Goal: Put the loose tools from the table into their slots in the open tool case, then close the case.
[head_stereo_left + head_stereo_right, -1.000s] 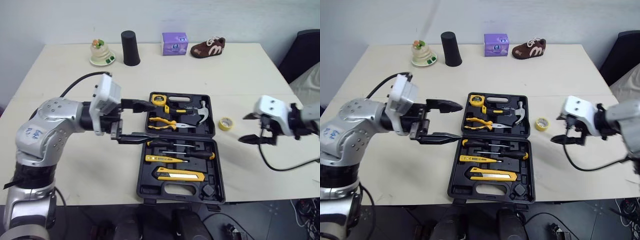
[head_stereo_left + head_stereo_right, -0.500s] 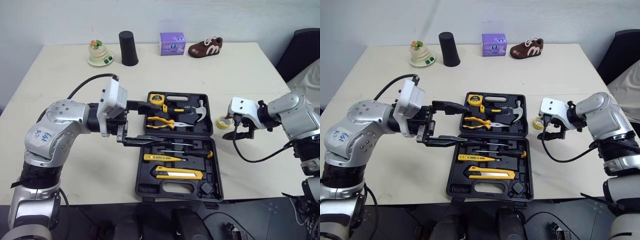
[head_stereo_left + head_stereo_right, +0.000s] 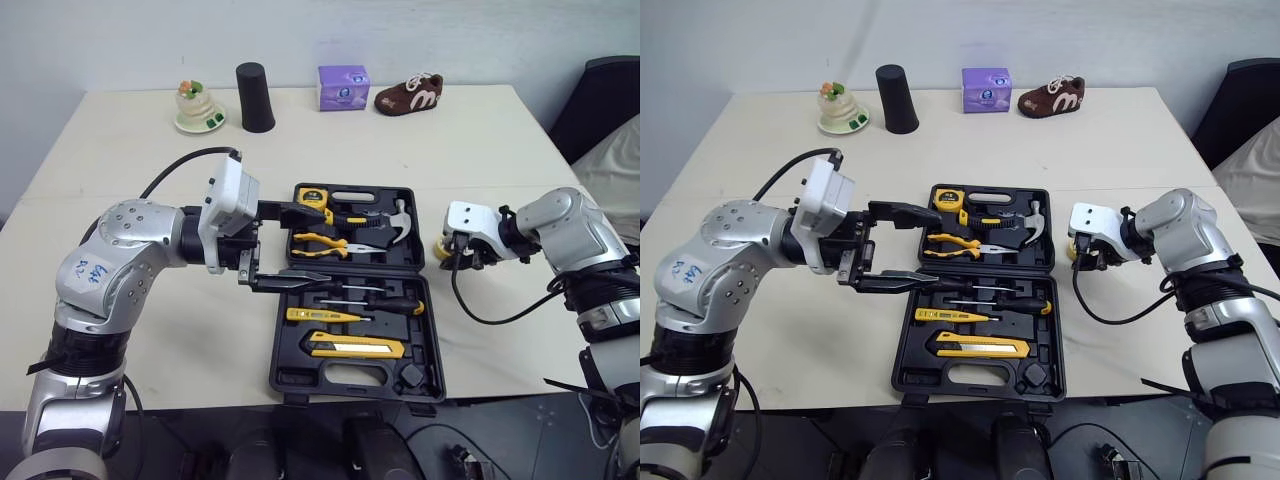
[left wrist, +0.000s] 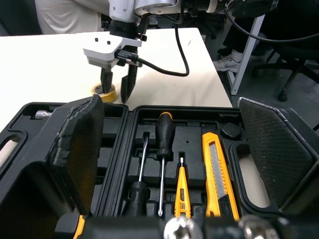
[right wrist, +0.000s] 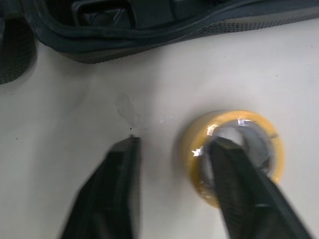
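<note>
Nearly packed: one roll of tape left outside the case

Right now my right gripper (image 5: pixel 172 147) is down at the small yellow roll of tape (image 5: pixel 249 118), which lies flat on the pale tabletop (image 3: pixel 480 150) just beside the right edge of the open black plastic tool case (image 3: pixel 300 380). My two black fingers (image 5: pixel 114 189) are parted. One stands on the bare table outside the roll and the other looks to sit over its hollow middle, so the roll's wall is between them. They have not pinched it yet and I hold nothing.

My left gripper (image 3: pixel 318 247) hovers over the left side of the case with its jaws spread wide and empty.

Most of the packing looks done. The yellow tape measure (image 3: pixel 315 196), the yellow-handled pliers (image 3: pixel 330 243) and the steel claw hammer (image 3: pixel 400 225) sit in the far half. The black-handled screwdrivers (image 3: pixel 375 297), the slim yellow screwdriver (image 3: pixel 325 317) and the yellow utility knife (image 3: pixel 360 348) sit in the near half.

As far as I can judge, the roll is the only loose tool left. It remains for me to grip it, carry it across and seat it in a free recess, though I cannot tell which recess is meant for it. After that the case must be closed; it lies fully open now.
</note>
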`<state>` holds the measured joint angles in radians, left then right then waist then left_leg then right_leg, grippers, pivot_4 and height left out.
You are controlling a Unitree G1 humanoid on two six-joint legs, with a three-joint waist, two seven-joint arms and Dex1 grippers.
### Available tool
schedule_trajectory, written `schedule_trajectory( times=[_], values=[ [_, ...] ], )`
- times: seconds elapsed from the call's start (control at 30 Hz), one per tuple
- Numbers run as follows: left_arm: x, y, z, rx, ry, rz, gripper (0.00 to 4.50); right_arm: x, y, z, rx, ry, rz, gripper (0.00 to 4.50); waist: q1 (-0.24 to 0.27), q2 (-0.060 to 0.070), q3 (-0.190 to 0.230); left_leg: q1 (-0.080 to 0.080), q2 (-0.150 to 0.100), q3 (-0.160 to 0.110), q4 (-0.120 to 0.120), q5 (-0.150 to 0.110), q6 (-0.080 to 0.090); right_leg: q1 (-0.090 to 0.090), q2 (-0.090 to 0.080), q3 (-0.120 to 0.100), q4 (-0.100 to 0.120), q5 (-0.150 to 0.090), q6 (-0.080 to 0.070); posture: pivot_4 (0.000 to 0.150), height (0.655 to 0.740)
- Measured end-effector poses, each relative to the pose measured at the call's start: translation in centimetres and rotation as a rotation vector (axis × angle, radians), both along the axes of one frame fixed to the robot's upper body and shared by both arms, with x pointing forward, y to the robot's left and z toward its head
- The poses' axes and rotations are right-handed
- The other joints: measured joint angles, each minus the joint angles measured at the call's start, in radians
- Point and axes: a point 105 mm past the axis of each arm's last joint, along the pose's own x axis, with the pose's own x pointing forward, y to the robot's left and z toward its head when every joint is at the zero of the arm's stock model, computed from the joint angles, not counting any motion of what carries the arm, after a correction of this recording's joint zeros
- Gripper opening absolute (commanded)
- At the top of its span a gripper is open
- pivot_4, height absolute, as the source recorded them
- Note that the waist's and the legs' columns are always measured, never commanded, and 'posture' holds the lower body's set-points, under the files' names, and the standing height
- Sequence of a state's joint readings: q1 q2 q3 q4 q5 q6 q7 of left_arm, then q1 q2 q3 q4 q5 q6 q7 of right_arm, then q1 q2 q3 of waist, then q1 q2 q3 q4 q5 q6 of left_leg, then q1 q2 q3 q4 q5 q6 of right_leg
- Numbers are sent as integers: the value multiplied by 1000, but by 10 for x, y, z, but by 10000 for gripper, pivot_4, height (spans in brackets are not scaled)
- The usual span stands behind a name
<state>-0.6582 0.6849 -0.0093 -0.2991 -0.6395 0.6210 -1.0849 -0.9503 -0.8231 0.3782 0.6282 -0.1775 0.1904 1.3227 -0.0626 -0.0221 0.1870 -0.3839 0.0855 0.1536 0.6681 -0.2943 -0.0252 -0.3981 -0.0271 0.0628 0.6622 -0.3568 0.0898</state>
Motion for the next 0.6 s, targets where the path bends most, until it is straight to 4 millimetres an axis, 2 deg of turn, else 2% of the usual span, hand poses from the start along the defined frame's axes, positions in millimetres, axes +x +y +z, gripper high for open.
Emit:
schedule_trajectory(
  times=[0.03,0.17,0.27,0.43,0.5,0.57,0.6],
  values=[
    [0,0,0,0,0,0,45000,-1,-1,1,-8,-3,7,334,0,0,0,0,0,0,0,0,0,0,0,0,0,0,0,1500,7304],
    [-1,0,-1,5,3,-13,45000,-13,-1,19,-19,-26,59,334,2,0,0,0,0,0,0,0,0,0,0,0,0,0,0,1500,7304],
    [-5,-1,-4,24,16,-41,45000,-36,9,30,25,-30,125,334,5,0,0,0,0,-1,0,0,0,0,0,-1,0,0,0,1500,7304],
    [-24,5,-29,134,75,-115,45000,-107,48,32,201,65,304,334,7,0,0,-1,4,-5,-1,0,-2,1,-1,-1,-1,0,-1,1500,7304],
    [-38,2,-46,183,102,-181,45000,-144,69,21,258,117,416,334,9,0,0,-1,3,-7,-1,0,-3,3,0,-1,-2,-1,-1,1500,7304],
    [-47,-3,-57,210,124,-237,45000,-170,79,5,276,155,478,334,10,0,1,-1,0,-7,0,1,-2,3,1,-2,-1,-1,-1,1500,7304],
    [-49,-3,-58,215,124,-249,45000,-177,81,-1,279,171,482,334,10,0,0,-1,-1,-7,0,1,-1,3,1,-1,-1,0,-1,1500,7304]
  ],
)
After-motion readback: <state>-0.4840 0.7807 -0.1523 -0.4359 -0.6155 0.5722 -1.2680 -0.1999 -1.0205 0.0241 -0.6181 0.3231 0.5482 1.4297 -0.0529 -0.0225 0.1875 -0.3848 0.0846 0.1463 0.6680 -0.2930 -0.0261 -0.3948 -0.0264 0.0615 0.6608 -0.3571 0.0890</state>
